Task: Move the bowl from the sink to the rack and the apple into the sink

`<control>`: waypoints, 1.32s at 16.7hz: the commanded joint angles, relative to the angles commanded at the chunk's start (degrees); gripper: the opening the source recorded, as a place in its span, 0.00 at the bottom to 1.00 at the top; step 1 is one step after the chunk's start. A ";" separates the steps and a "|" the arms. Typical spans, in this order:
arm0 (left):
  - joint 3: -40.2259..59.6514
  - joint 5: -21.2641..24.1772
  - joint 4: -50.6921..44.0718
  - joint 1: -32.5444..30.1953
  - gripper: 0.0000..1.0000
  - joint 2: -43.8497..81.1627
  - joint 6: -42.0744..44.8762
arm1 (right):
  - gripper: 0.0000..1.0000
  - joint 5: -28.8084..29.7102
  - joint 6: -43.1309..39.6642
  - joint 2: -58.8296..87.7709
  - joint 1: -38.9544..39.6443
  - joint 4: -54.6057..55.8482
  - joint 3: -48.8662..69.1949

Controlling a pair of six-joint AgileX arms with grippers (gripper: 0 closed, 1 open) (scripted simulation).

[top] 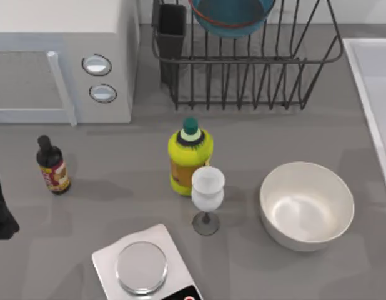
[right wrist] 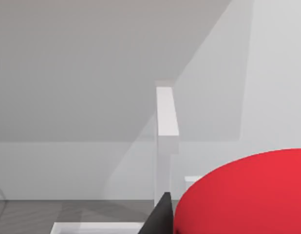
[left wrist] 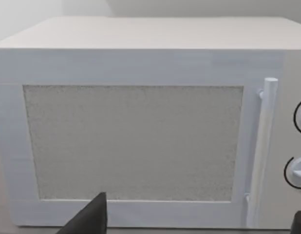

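Teal-blue bowl (top: 232, 15), thin reddish-brown rim: standing in the rack (top: 255, 69) at the far side of the desk (top: 118, 187), cut by the top view's far edge, so how it leans among the bars is not clear. First half of the task judged done.

Rack: black wire, upright bars, black square cutlery cup (top: 173, 28) at its far-left corner.

Sink (top: 374, 75): pale white-grey basin with raised light rim, far right of the desk, partly out of the top view; the visible part of its floor is bare.

Apple (right wrist: 248, 195): plain bright red, smooth, rounded, unmarked. In the right wrist view it sits very close to the camera beside a dark finger (right wrist: 158, 219) of the right gripper (right wrist: 209, 222), with pale walls and a white raised edge beyond. Judged carried by the right arm at or near the sink; whether the jaws are closed on it cannot be told for sure. Second half judged under way, apple not yet seen resting in the basin.

Left gripper (left wrist: 199, 222): parked at the near-left edge of the desk, facing the white microwave (left wrist: 141, 131); jaws wide apart, holding nothing.

Other items, untouched: white bowl (top: 306, 206), yellow bottle (top: 190, 159), wine glass (top: 207, 197), dark sauce bottle (top: 53, 165), scale (top: 143, 269).
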 joint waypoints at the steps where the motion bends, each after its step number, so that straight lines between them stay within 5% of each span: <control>1: 0.00 0.00 0.00 0.00 1.00 0.00 0.00 | 0.00 0.07 0.14 0.23 0.26 -0.12 0.20; 6: 0.00 0.00 0.00 0.00 1.00 0.00 0.00 | 0.00 -0.01 0.15 6.61 -0.06 6.45 -0.47; 16: 0.00 0.00 0.00 0.00 1.00 0.00 0.00 | 0.00 0.35 -0.10 38.17 -0.16 44.02 -5.51; 22: 0.00 0.00 0.00 0.00 1.00 0.00 0.00 | 0.00 0.53 -0.21 41.46 -0.09 47.45 -6.10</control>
